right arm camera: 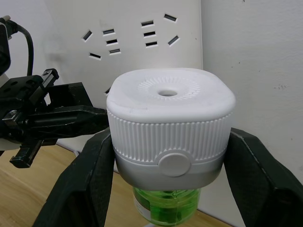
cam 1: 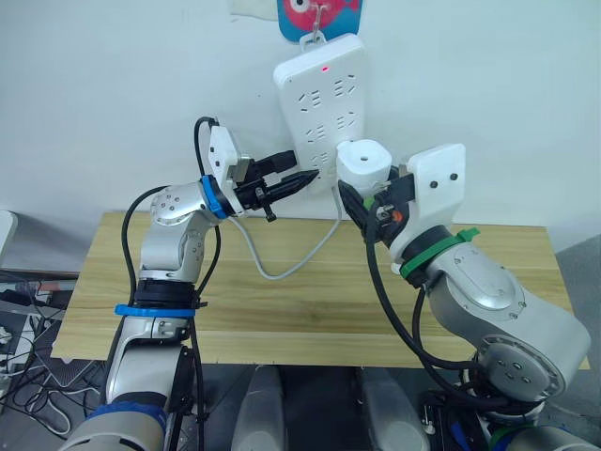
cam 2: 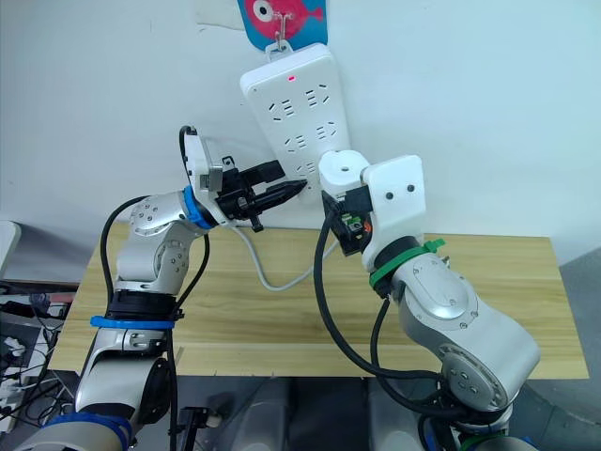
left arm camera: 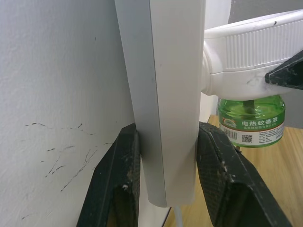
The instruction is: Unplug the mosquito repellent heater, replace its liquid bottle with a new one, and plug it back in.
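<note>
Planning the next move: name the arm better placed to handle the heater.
Right. Its end effector grips the mosquito repellent heater by the sides, green bottle underneath; the left end effector clamps the power strip.

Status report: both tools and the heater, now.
Left tool clamps power strip edge. Right tool grips heater, green bottle fitted. Nothing blocking.

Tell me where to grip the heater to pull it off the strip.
Grip the mosquito repellent heater across its ribbed white sides, where the right gripper straddles it now, coming from the front, clear of the green bottle below. The left gripper braces the power strip.
</note>
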Tool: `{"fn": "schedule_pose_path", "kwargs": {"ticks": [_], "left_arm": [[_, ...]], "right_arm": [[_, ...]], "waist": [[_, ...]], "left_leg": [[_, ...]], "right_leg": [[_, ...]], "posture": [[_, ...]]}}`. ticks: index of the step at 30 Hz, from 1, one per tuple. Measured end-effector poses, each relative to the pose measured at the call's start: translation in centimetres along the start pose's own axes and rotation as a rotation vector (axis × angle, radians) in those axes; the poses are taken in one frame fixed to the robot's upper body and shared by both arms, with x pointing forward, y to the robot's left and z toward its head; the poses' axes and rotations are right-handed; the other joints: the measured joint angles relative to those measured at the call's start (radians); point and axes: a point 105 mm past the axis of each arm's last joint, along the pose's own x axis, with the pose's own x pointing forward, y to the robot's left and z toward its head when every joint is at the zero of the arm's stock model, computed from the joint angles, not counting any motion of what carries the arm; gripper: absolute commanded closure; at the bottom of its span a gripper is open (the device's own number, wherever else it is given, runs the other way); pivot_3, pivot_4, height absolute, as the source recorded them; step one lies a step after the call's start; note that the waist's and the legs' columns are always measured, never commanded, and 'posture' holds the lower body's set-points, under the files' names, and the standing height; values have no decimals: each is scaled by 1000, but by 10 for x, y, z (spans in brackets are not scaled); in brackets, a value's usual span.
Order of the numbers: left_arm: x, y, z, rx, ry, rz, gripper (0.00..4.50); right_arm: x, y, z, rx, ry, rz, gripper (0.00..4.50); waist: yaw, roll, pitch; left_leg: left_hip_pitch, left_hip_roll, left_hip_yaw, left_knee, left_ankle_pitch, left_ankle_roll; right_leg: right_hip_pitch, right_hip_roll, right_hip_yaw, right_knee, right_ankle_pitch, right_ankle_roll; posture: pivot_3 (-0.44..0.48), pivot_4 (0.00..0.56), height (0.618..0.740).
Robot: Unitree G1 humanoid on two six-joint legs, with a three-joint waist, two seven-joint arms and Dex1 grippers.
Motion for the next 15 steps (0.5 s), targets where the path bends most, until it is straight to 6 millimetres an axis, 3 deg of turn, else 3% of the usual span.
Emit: {"fn": "schedule_pose_path", "kwargs": {"ticks": [15], "left_arm": [[-1,0,-1,-68,14,-1,3214]], "right_arm": [[6,1,-11,-31,-50,14,1578]], "waist": [[-2,0,0]], "left_leg": [[0,0,0,-1,1,-1]], "right_leg": [[0,0,0,0,0,0]], "posture": [[74,348,740]]}}
